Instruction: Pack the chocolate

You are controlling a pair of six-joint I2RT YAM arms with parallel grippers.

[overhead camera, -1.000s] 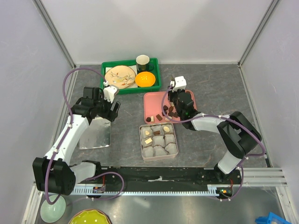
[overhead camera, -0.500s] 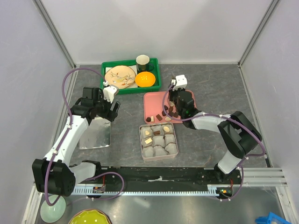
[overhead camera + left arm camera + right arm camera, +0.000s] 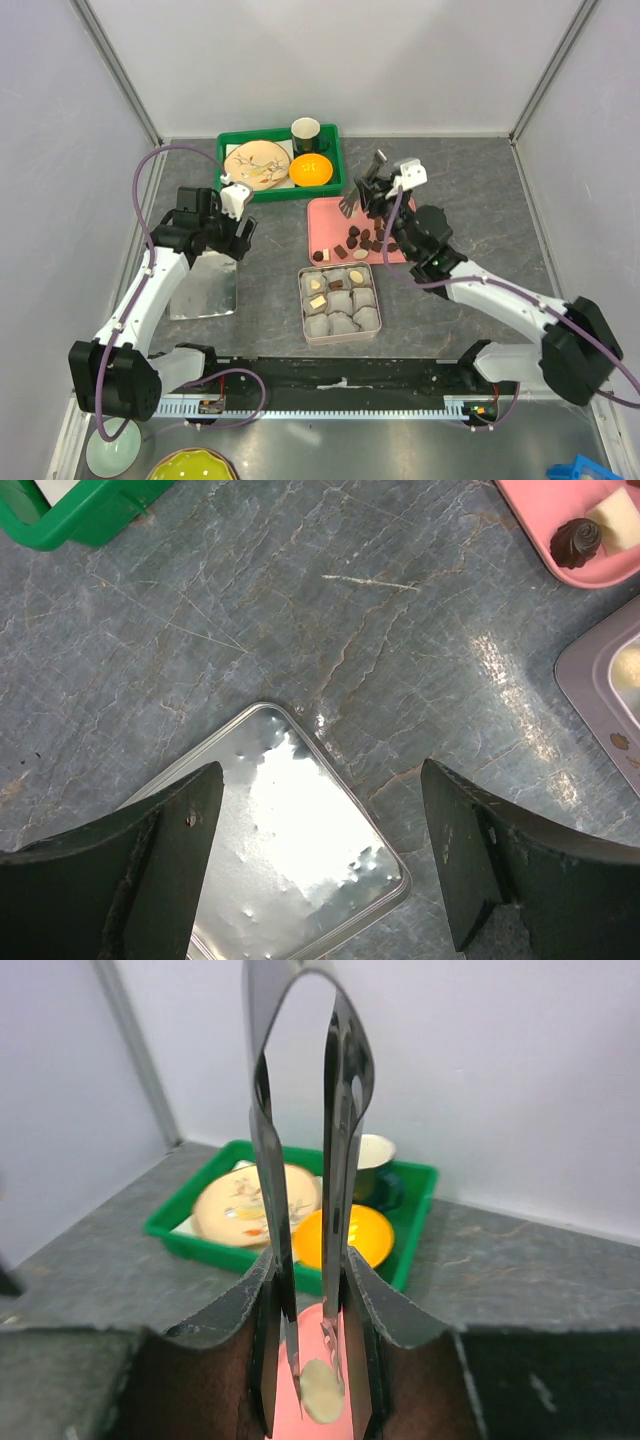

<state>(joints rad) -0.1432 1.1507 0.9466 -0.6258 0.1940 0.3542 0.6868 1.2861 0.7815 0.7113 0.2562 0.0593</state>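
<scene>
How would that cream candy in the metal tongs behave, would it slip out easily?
The cream candy looks small and rounded, so it is probably light and could roll if dropped. Only the tips of the smooth metal tongs pinch it, so it might slip or twist out. The thin tong arms look springy, so the squeeze is likely gentle.

Top external: high behind arm bases [image 3: 110, 375], looking down on whole counter [image 3: 470, 190]. Left wrist: close, straight down between its fingers [image 3: 140, 870]. Right wrist: low, near-level, toward back wall [image 3: 500, 1060] past tongs [image 3: 338, 1140]. All three catch the green tray [image 3: 338, 165].
</scene>
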